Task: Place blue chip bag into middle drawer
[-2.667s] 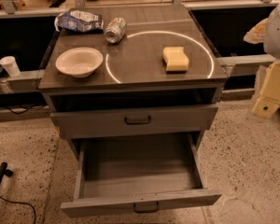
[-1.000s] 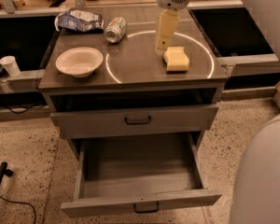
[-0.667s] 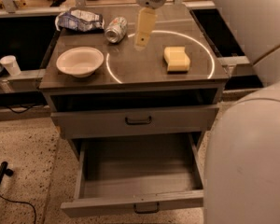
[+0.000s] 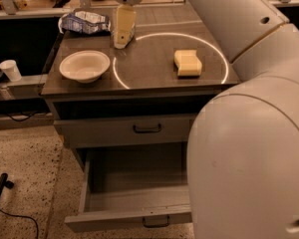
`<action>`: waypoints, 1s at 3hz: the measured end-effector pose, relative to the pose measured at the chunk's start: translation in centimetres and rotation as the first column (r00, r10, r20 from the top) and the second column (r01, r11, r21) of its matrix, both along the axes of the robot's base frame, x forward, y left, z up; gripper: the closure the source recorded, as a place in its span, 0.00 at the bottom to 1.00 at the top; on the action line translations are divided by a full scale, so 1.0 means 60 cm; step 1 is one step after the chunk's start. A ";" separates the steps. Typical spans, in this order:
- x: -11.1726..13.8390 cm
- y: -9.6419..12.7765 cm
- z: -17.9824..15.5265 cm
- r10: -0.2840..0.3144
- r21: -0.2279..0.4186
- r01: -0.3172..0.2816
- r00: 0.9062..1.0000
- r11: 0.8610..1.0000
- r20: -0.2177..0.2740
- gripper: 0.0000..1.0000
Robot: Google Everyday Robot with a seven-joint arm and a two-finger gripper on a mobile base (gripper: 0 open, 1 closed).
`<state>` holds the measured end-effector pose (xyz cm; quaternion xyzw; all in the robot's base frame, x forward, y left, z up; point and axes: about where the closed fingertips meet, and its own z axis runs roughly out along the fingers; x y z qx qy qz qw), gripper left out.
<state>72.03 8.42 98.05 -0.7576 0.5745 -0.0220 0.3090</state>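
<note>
Four things show on the desk [image 4: 154, 81]: the blue chip bag [image 4: 84, 21] lying crumpled at the back left corner, a white bowl [image 4: 84, 66] in front of it, a can partly hidden behind the gripper, and a yellow sponge [image 4: 188, 62] well apart to the right, inside a bright ring of light. The gripper [image 4: 121, 44] hangs tip-down over the back of the desk, just to the right of the bag and behind the bowl; whether it is spread or closed cannot be told. Below, the upper drawer [image 4: 114, 131] is shut and the middle drawer [image 4: 129, 219] stands pulled out, its right part hidden by the robot's pale arm [image 4: 249, 143].
</note>
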 end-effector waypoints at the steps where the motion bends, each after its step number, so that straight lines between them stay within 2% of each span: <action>1: 0.024 0.025 0.001 0.035 0.050 -0.036 0.999 0.998 0.013 0.00; 2: 0.105 0.082 0.011 0.009 0.179 -0.025 0.996 0.984 0.089 0.00; 3: 0.157 0.116 0.016 -0.052 0.275 0.019 0.992 0.961 0.115 0.00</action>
